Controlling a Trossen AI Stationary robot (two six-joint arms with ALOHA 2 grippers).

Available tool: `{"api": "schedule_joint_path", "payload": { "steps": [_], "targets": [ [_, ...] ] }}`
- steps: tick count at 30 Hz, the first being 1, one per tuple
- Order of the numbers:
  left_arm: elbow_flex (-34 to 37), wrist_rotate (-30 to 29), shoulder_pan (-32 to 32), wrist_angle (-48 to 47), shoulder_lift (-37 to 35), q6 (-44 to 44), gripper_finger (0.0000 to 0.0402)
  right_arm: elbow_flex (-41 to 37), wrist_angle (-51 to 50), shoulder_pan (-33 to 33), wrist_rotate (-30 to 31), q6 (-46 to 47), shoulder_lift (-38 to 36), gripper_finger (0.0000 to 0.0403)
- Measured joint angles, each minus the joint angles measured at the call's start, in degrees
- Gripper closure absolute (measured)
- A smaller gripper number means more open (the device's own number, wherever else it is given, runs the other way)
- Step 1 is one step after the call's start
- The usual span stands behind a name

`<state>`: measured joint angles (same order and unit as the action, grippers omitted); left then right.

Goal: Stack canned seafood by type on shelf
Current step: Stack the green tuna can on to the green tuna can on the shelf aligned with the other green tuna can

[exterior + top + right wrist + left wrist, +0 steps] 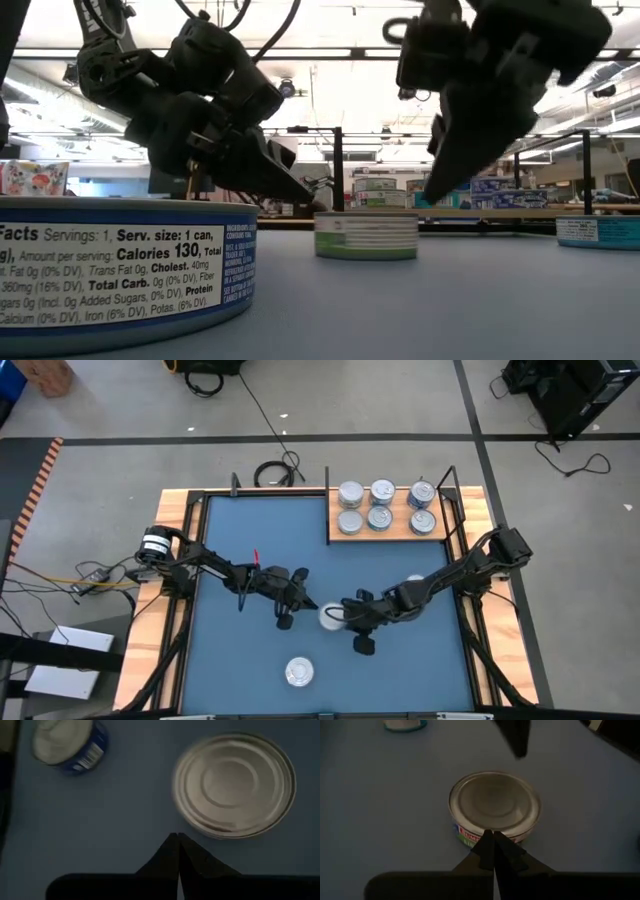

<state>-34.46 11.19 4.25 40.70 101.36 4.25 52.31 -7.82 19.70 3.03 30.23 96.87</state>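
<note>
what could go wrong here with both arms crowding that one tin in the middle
1. Both sets of fingers are shut, left gripper and right gripper flanking the short round silver-lidded tin with the green label; either could nudge it across the blue mat rather than grasp it.
2. The arms meet closely over this tin and might collide.
3. The light-brown wooden shelf already holds more than six tins, so placement there looks tight.

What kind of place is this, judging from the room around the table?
Probably a robotics lab or workshop in an office-like hall. The blue mat lies on a framed table on a bare grey floor with loose cables, and the low view shows ceiling strip lights over distant desks.
</note>
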Motion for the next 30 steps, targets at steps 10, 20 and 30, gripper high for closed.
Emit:
{"api": "schedule_joint_path", "payload": {
  "steps": [10, 20, 30],
  "targets": [
    [0.0, -3.2, 0.0, -2.8, 0.0, 0.1, 0.0396, 3.1, -2.0, -0.3, 3.9, -9.4, -0.5, 0.0307],
    [3.1, 3.6, -0.4, 6.3, 0.0, 1.3, 0.0399, 8.4, -6.3, -1.2, 4.6, -14.5, 0.6, 0.027],
    [10.3, 4.6, -2.0, 21.1, -0.1, -3.2, 0.04, 14.6, -13.9, -1.8, 4.6, -17.4, 3.7, 0.0272]
  ]
}}
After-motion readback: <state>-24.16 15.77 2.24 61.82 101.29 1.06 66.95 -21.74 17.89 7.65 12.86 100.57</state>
